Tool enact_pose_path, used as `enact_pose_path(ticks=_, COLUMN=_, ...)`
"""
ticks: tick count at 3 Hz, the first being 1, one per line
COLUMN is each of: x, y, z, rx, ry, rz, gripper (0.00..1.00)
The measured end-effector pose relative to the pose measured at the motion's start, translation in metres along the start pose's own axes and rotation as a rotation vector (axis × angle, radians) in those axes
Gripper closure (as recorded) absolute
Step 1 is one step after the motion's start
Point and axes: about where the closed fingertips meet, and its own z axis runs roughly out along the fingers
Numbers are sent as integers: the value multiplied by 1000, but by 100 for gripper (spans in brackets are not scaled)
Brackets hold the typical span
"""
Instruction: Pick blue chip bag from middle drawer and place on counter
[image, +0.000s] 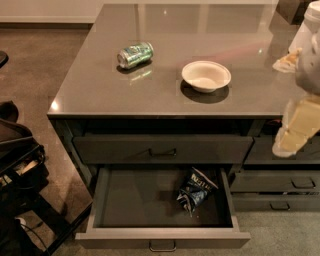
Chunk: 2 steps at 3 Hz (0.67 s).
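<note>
Crumpled dark-blue foil chip bag at 3 o'clock in the open dark-grey middle drawer; pale gripper, state not discernible, at the bag's 2 o'clock, should descend vertically, clearing the glossy grey-brown counter edge.

One blue chip bag, one can, one bowl; one gripper at right

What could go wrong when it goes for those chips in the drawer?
The claw hangs at the right, beside the glossy grey-brown counter. The crumpled dark-blue foil chip bag lies near the right wall of the open dark-grey middle drawer, so the claw might bump that wall; the foil may also slip. Setting it down could knock the white bowl or the tipped green can.
</note>
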Motion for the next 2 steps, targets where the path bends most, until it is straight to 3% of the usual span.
enact_pose_path(ticks=1, x=27, y=34, z=32, rx=7, ry=-104, rz=26, gripper=0)
enact_pose_path(ticks=2, x=69, y=77, z=110, rx=-51, ry=-243, rz=130, gripper=0)
